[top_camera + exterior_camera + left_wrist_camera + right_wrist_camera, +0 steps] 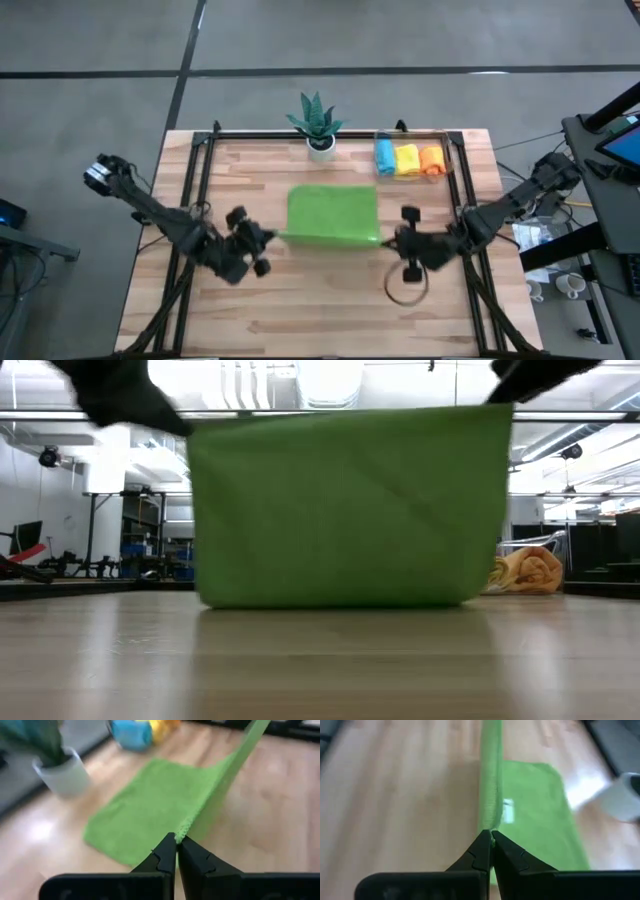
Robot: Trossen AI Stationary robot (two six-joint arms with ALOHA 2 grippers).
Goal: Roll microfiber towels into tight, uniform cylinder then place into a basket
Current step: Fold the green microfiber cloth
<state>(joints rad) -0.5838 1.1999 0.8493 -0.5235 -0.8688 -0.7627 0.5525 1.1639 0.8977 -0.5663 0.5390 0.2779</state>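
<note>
A green microfiber towel (332, 214) sits mid-table; its far part lies flat on the wood and its near edge is raised. My left gripper (268, 238) is shut on the near left corner and my right gripper (392, 240) on the near right corner. In the low view the towel (350, 510) stands like a curtain, its bottom fold on the table. The clear basket (450, 150) at the far right holds blue, yellow and orange rolled towels (407, 159). My left gripper pinches the towel's near left corner (182, 827) between its two fingertips, coming slanting down from the table's left. The corner is lifted and the edge (235, 765) runs taut toward the other gripper. My right gripper pinches the near right corner (489, 824) between its fingertips, slanting down from the table's right. The raised edge (490, 765) stretches straight away from it, while the far part of the towel (540, 815) rests on the table.
A spiky green plant in a white pot (319, 128) stands at the far edge, just beyond the towel. A thin dark ring (405, 284) lies on the wood near my right gripper. Black frame rails (190, 190) run along the table's sides.
</note>
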